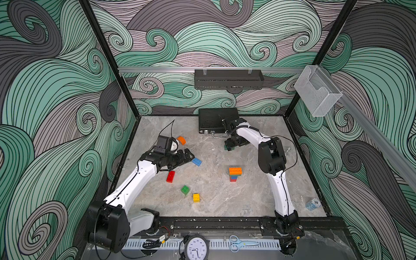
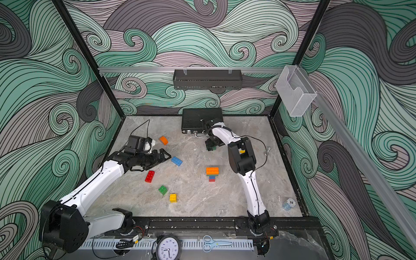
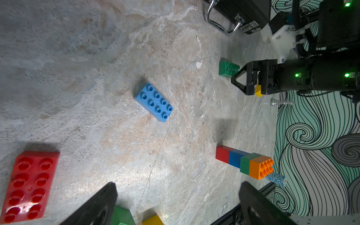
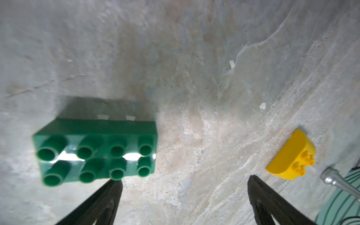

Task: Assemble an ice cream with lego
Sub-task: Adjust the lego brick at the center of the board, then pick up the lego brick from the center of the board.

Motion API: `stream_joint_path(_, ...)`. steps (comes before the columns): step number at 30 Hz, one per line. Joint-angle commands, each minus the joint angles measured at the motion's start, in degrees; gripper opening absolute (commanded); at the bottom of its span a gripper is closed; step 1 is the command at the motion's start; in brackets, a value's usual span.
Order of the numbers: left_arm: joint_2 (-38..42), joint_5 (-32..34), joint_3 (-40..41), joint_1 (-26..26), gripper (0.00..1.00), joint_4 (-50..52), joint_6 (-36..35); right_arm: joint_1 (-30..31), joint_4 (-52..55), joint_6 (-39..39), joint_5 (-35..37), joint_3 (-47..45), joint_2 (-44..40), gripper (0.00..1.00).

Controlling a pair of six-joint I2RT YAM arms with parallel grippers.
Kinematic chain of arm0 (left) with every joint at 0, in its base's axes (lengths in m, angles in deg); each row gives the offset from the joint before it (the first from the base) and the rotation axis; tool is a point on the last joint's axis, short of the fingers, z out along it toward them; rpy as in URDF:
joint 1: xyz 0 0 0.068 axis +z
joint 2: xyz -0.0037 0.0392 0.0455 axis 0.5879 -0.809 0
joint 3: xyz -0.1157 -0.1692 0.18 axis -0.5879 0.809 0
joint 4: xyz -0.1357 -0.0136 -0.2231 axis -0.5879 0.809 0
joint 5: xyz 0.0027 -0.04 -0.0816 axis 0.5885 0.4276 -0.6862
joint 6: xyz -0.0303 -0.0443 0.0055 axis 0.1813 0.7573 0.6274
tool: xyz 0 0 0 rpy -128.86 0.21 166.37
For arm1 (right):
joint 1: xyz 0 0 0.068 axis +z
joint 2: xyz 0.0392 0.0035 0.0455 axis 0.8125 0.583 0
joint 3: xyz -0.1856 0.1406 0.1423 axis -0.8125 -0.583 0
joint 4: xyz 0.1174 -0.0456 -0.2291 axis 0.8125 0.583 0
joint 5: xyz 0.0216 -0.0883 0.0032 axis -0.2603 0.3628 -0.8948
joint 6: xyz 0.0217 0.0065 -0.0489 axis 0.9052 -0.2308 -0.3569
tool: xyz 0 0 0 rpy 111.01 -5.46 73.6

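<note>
Swirl-patterned teal and grey walls (image 1: 56, 90) close off three sides of a grey marbled stone-look counter (image 1: 213, 207). A black textured briefcase (image 1: 213, 119) lies flat at the back, and a black wire shelf (image 1: 228, 78) hangs on the rear wall above it. A round white clock (image 1: 196, 248) and pale blue scissors (image 1: 238, 243) sit on the front rail.

Near the counter's middle, on the right arm's side, stands an upright lego tower (image 1: 234, 173). It has a red base, then blue, then green, and a wider orange oblong brick on top with its studs bare.

Loose pieces lie apart on the left arm's side:
- a blue oblong brick (image 1: 196, 161)
- a red oblong brick (image 1: 170, 176)
- a green square brick (image 1: 185, 189)
- a yellow square brick (image 1: 196, 197)
- an orange half-round piece (image 1: 182, 140)

The left claw (image 1: 191, 155) is spread wide and empty just beside the blue oblong brick.

The right claw (image 4: 184, 180) is also spread wide and empty, low in front of the briefcase. One fingertip is at the edge of a dark green oblong brick (image 4: 95, 150), though I cannot tell whether it touches. A yellow half-round piece (image 4: 292, 155) lies on its side near the other finger.
</note>
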Motion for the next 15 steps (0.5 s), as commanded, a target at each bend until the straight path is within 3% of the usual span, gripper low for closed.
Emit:
stream_joint_path(1,0.2,-0.5,-1.6,0.5,0.98,0.1,-1.1,0.4,1.6,1.6,-8.5,2.9,-2.0,0.99)
stream_joint_path(6,-0.1,-0.7,-1.8,0.5,0.98,-0.2,-1.1,0.1,3.9,5.1,-13.4,8.3,1.9,0.99)
stream_joint_path(15,0.1,-0.5,-1.8,0.6,0.98,0.2,-1.3,0.0,5.9,7.2,-11.0,13.0,6.4,0.96)
